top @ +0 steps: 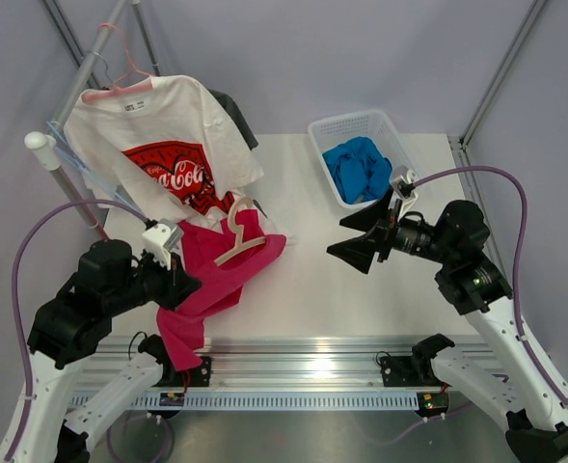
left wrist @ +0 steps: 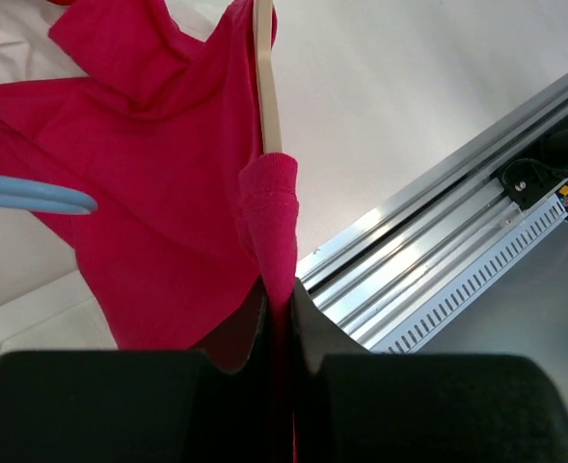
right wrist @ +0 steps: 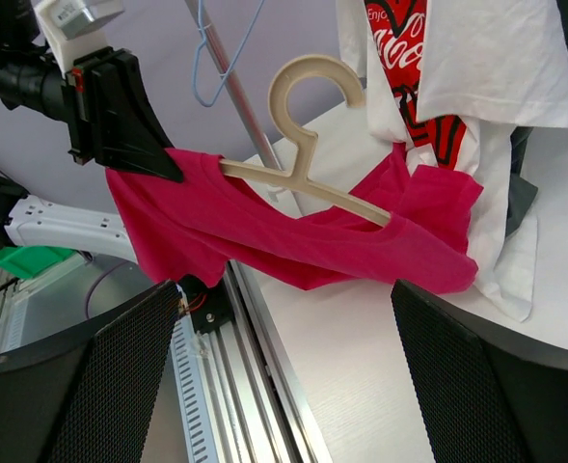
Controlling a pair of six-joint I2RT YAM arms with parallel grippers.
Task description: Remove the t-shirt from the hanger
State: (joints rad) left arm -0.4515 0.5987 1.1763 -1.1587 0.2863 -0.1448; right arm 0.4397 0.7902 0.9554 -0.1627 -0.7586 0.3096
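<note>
White flat tabletop (top: 361, 294), with an aluminium rail (top: 303, 368) along its near edge. A white plastic mesh basket (top: 324, 162) sits on top just beyond the right gripper (top: 346, 241). A plain magenta cloth t-shirt (top: 206, 275) hangs in the air from the left gripper (top: 189, 286), still on its hanger, one end spilling over the near edge beside it. The hem of a white logo-print t-shirt (top: 168, 145) rests on top further beyond the left gripper.

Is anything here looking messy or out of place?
Yes. The magenta t-shirt hangs in the air from the left gripper, trailing over the near edge of the table. The wooden hanger is still inside it, only its hook and middle bare. The left gripper pinches a fold of the shirt.
</note>
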